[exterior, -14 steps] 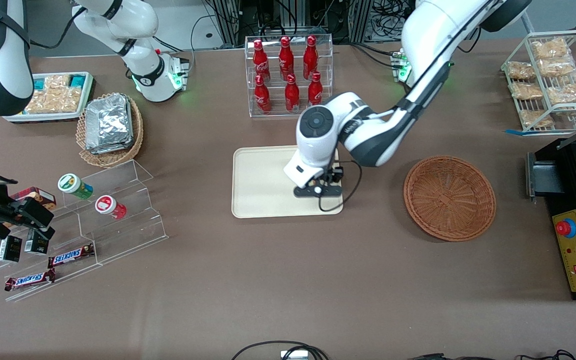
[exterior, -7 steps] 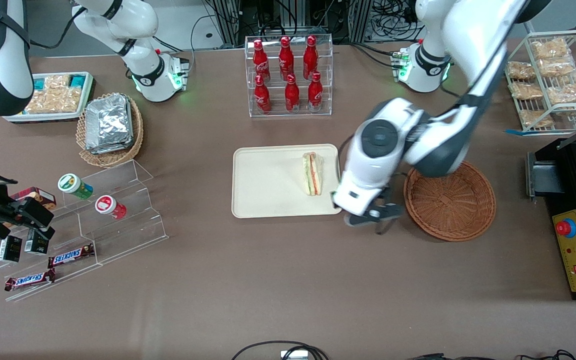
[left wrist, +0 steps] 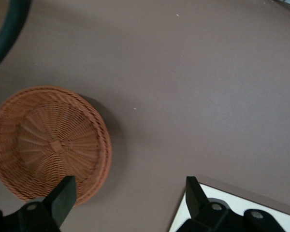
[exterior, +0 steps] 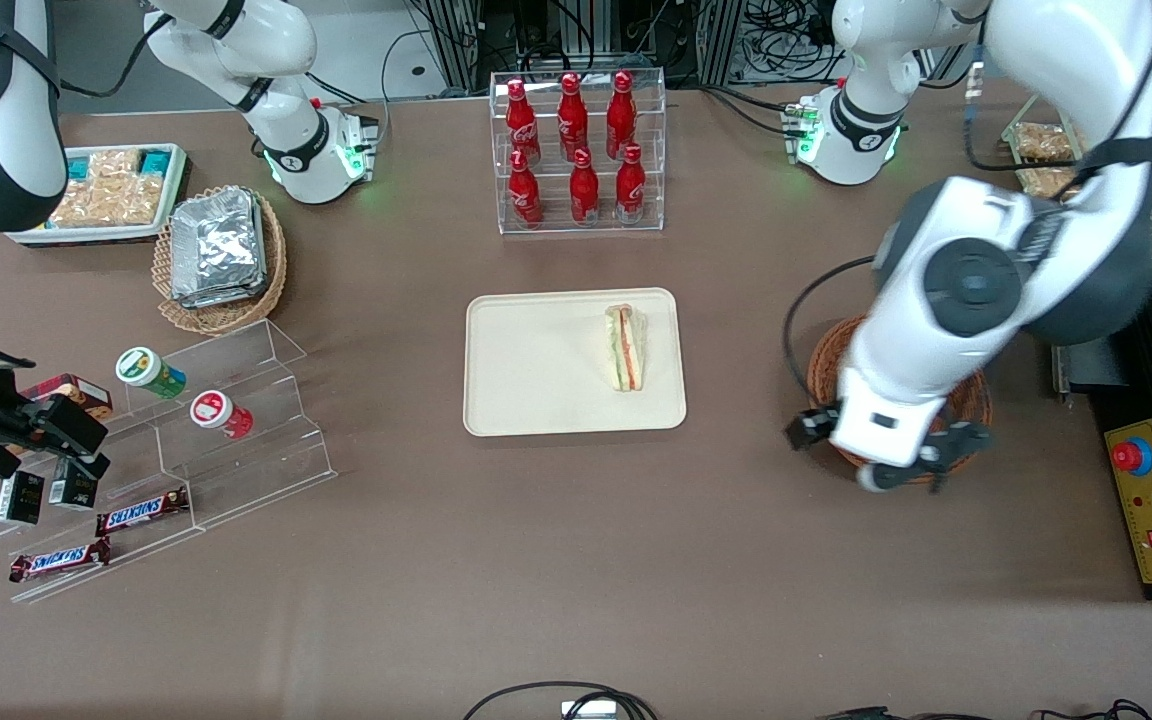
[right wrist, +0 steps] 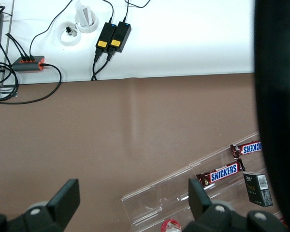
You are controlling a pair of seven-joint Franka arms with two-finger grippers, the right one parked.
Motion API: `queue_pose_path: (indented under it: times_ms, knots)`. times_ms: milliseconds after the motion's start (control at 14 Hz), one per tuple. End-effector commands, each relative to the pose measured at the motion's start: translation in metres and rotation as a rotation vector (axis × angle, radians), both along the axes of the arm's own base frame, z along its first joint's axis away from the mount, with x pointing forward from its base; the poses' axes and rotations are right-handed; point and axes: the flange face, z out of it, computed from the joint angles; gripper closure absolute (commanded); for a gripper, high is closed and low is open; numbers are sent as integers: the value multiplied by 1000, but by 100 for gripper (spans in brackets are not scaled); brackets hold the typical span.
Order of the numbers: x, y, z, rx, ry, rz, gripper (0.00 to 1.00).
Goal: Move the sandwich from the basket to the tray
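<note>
Front view: gripper (exterior: 891,455) above basket (exterior: 976,398)

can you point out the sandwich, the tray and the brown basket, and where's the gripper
sandwich (exterior: 625,348): front view, its striped filling edge.
tray (exterior: 526,365): front view, bare floor of it.
basket (left wrist: 50,145): left wrist view, woven centre.
gripper (left wrist: 130,195): left wrist view, open, above the table beside the basket.

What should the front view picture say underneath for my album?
Sandwich lies on the tray; open gripper hovers over the basket.
</note>
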Motion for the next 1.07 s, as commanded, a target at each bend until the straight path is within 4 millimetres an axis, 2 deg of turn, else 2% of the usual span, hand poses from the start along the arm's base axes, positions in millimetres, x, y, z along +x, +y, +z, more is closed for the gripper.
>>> queue_pose_path:
  times_ms: [0,214,286,357,500,643,786,1000]
  knots:
    - [-5,46,28,-18,31,-57,0]
    - [-16,110,58,-47,78,-161,0]
    - [-20,140,68,-42,85,-181,0]
    - [-28,154,76,-57,87,-213,0]
    - [-45,197,92,-82,82,-253,0]
    - [-63,227,110,-94,80,-328,0]
    - [-78,241,129,-89,76,-395,0]
    - [-91,228,148,-62,61,-414,0]
